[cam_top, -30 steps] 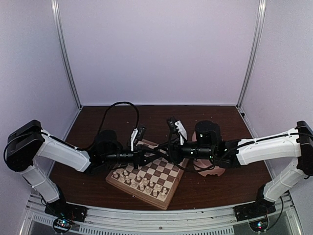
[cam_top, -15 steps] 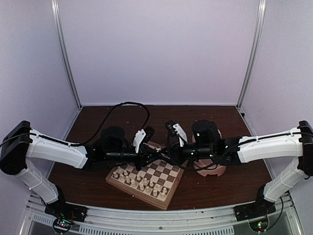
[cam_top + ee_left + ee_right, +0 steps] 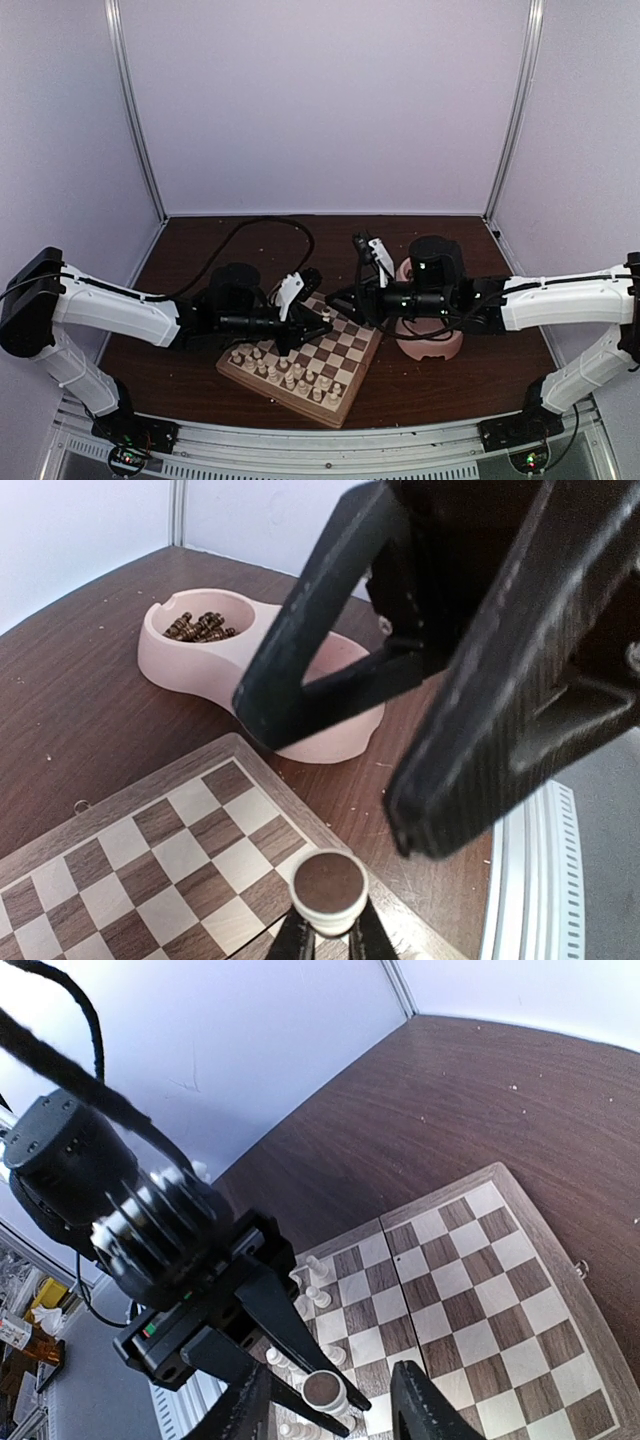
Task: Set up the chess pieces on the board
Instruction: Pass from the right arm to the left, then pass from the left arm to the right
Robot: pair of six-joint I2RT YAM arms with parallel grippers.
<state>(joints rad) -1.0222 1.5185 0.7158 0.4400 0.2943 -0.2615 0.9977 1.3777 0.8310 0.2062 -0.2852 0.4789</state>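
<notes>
The left gripper [image 3: 330,928] pinches a pale cream turned chess piece [image 3: 328,888] in front of the right gripper [image 3: 333,1410]'s spread jaws. The rim of the checked wooden board [image 3: 130,845] lies beneath.

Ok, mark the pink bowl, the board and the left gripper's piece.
pink bowl [image 3: 190,668]: left wrist view, outer wall.
board [image 3: 183,853]: left wrist view, bare square.
chess piece [image 3: 328,882]: left wrist view, dark round underside.

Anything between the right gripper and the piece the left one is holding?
Nothing visible. The cream chess piece, pinched in the left gripper over the board, sits in line with the gap between the right gripper's parted fingers.
</notes>
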